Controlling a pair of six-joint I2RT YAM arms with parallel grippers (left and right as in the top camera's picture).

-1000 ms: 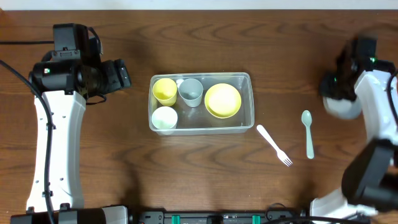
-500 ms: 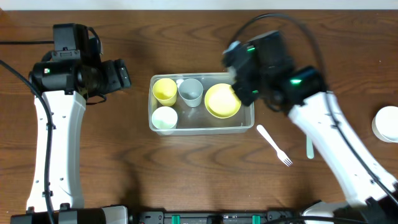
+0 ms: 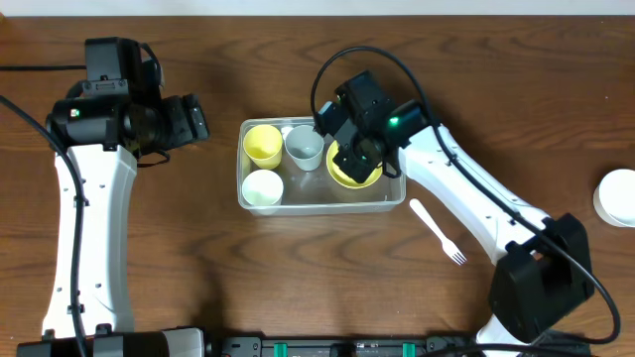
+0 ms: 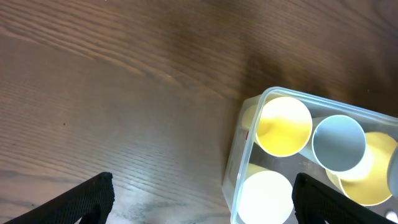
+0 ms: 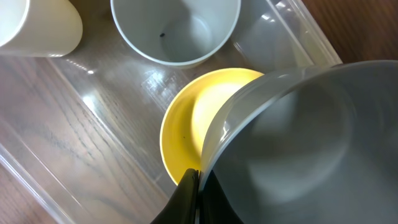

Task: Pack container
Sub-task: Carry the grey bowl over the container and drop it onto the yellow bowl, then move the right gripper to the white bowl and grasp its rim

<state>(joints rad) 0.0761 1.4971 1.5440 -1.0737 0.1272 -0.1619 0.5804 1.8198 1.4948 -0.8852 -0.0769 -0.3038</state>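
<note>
The clear container (image 3: pixel 319 206) stands mid-table and holds a yellow cup (image 3: pixel 263 144), a grey cup (image 3: pixel 305 146), a white cup (image 3: pixel 263 188) and a yellow bowl (image 3: pixel 344 176). My right gripper (image 3: pixel 357 151) is over the container's right end. In the right wrist view it (image 5: pixel 198 177) is shut on the rim of a grey bowl (image 5: pixel 298 143), held tilted just above the yellow bowl (image 5: pixel 186 134). My left gripper (image 3: pixel 194 119) hangs left of the container. It (image 4: pixel 205 208) is open and empty, with the container (image 4: pixel 244 134) to its right.
A white fork (image 3: pixel 437 231) lies on the table right of the container. A white bowl (image 3: pixel 620 196) sits at the far right edge. My right arm crosses the table between them.
My right arm has swung from the far right to over the container, carrying the grey bowl. The white bowl at the right edge is now uncovered. The left arm has not moved.
</note>
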